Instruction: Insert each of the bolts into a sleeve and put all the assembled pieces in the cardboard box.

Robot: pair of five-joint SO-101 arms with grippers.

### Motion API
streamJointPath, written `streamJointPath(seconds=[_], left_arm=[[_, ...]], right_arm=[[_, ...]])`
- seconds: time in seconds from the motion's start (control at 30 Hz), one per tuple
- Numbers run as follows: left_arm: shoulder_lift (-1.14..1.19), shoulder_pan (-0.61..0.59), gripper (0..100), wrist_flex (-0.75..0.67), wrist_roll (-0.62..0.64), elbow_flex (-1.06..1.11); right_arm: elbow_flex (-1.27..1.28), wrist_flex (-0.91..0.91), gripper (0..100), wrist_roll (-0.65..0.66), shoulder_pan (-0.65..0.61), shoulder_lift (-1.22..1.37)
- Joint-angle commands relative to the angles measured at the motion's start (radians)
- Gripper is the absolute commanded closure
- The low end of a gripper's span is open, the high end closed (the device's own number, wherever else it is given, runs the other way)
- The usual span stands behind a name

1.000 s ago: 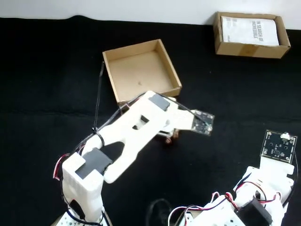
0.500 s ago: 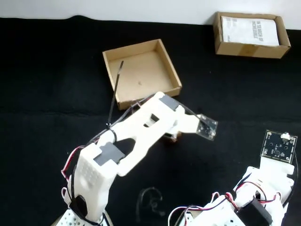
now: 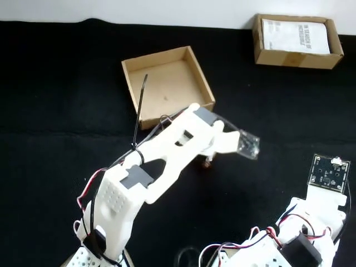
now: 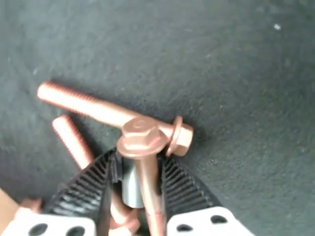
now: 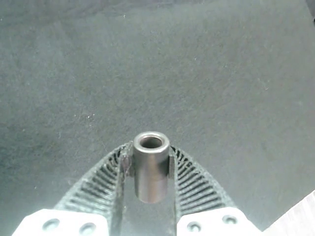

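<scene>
In the left wrist view my left gripper (image 4: 140, 160) is shut on a copper bolt (image 4: 141, 142), its flanged hex head just past the fingertips. A grey piece (image 4: 130, 187) sits between the fingers beside the shaft. A second copper bolt (image 4: 98, 110) lies on the black mat touching the held one, and a third bolt (image 4: 71, 142) lies beside it. From above, the left arm (image 3: 178, 144) covers this spot in front of the open cardboard box (image 3: 167, 83); a bit of copper bolt (image 3: 207, 162) shows beneath it. My right gripper (image 5: 150, 152) is shut on a dark metal sleeve (image 5: 151, 164), bore facing outward.
A second cardboard box (image 3: 295, 41) with a printed sheet in it stands at the back right. The right arm (image 3: 311, 222) is folded at the front right corner. A black cable tie (image 3: 139, 111) sticks up from the left arm over the box.
The left arm has moved only a little, its wrist camera shifting right. The right arm has stayed still.
</scene>
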Motion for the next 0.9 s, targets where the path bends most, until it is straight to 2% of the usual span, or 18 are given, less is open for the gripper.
streamJointPath(seconds=[0.0, 0.27, 0.47, 0.53, 0.7, 0.77, 0.87], left_arm=[[-0.111, -0.022, 99, 0.072, 0.157, -0.148], [-0.217, -0.044, 99, 0.227, 0.381, -0.348], [-0.348, -0.041, 99, 0.370, 0.428, -0.423], [-0.401, -0.039, 99, 0.404, 0.428, -0.430], [-0.506, -0.038, 99, 0.393, 0.439, -0.433], [-0.549, -0.042, 99, 0.342, 0.535, -0.430], [-0.610, -0.053, 99, 0.313, 0.767, -0.427]], right_arm=[[0.015, -0.022, 99.1, 0.011, -0.004, -0.008], [0.021, -0.027, 99.1, 0.012, -0.128, -0.008], [-0.013, -0.028, 99.1, -0.003, -0.328, -0.010], [-0.018, -0.028, 99.1, -0.087, -0.409, -0.010], [-0.051, -0.076, 99.1, -0.408, -0.631, -0.010], [-0.077, -0.114, 99.1, -0.499, -0.696, -0.010], [-0.124, -0.159, 99.1, -0.606, -0.777, -0.010]])
